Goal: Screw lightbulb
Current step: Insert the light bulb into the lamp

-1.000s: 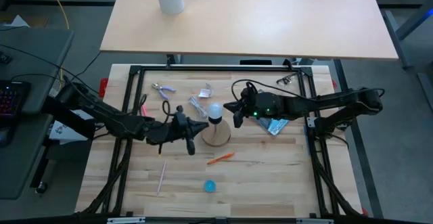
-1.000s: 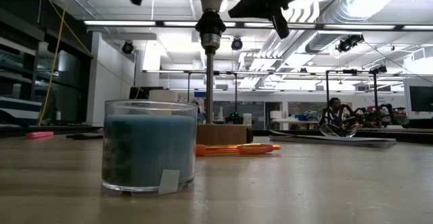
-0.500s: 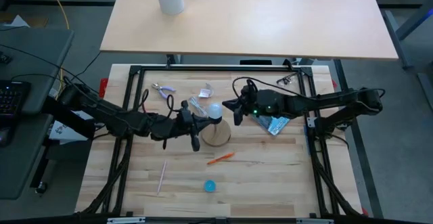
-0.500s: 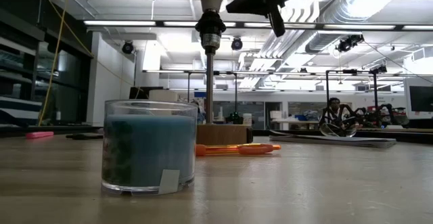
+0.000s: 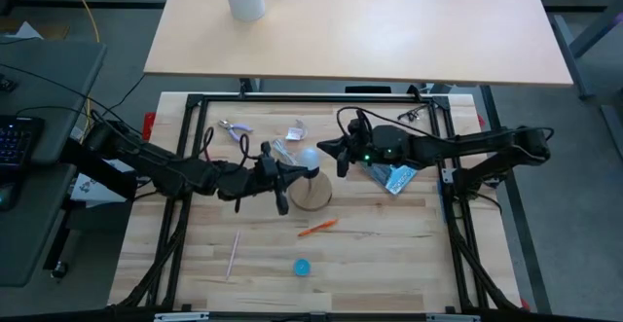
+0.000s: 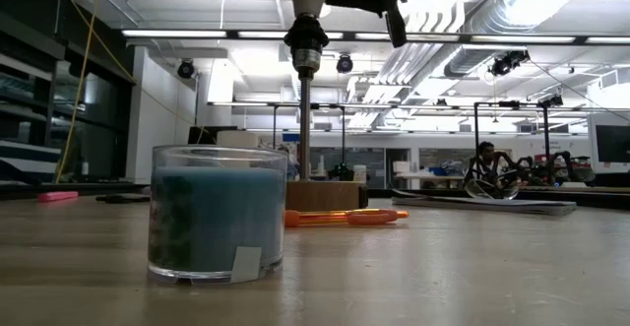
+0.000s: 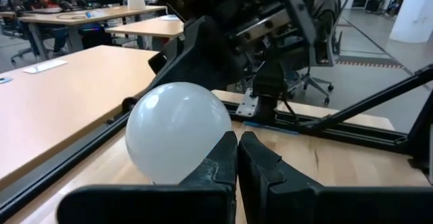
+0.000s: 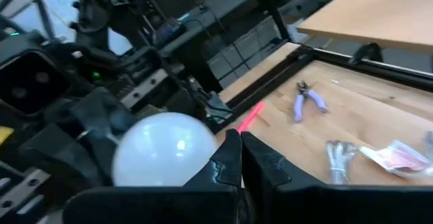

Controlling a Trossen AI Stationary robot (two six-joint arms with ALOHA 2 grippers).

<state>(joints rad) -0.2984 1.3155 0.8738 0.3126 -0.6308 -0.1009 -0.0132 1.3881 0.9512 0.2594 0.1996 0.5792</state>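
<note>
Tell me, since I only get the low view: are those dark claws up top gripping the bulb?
Observer: No. In the wrist views the left gripper is shut, with the bulb beside its fingers, not between them.
Operator: And the other claw?
Observer: Same. The right gripper is shut beside the bulb.
Operator: Any tools lying around that I can't see?
Observer: From above, purple pliers lie near the table's far left corner.

The lightbulb [image 5: 309, 158] is being flanked over the round wooden base [image 5: 312, 195] by the left gripper [image 5: 288, 171] and the right gripper [image 5: 328, 151], above the counter [image 5: 389, 244].
</note>
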